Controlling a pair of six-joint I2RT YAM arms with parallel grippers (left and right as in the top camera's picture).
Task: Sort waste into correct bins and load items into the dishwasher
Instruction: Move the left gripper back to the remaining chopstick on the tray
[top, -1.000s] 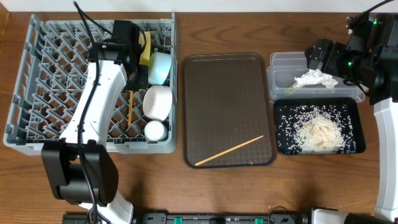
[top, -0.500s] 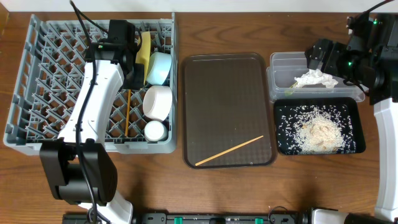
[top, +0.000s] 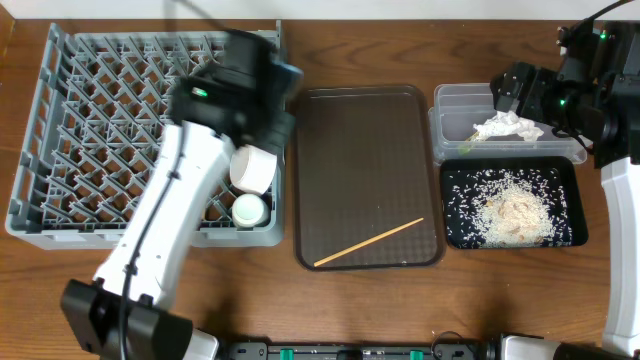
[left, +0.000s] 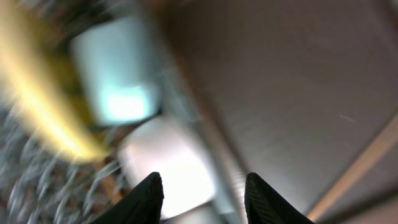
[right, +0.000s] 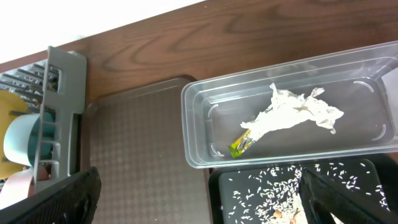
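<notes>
The left tool (left: 202, 199) has its two black fingers apart, with nothing between them. Its own view is blurry. It hangs over the right side of the big grey plastic dish rack (top: 80, 120), just above the round white bowl (top: 255, 165). In the rack I count one white bowl, one small white cup (top: 248, 208) nearer, one light blue bowl (left: 118, 74) farther, and one yellow plate (left: 37, 93).

The right tool (right: 208, 199) is spread wide and holds nothing. It is over the clear plastic tub (top: 460, 105) at the far right. That tub holds one crumpled white paper napkin (top: 508, 127) and one small green-yellow wrapper (right: 241, 146). Just nearer, the shiny black tray (top: 575, 235) holds loose white rice scraps (top: 510, 212).

In the middle of the wooden worktop (top: 400, 300), the dark brown serving tray (top: 360, 150) holds one thin wooden chopstick (top: 370, 243).
</notes>
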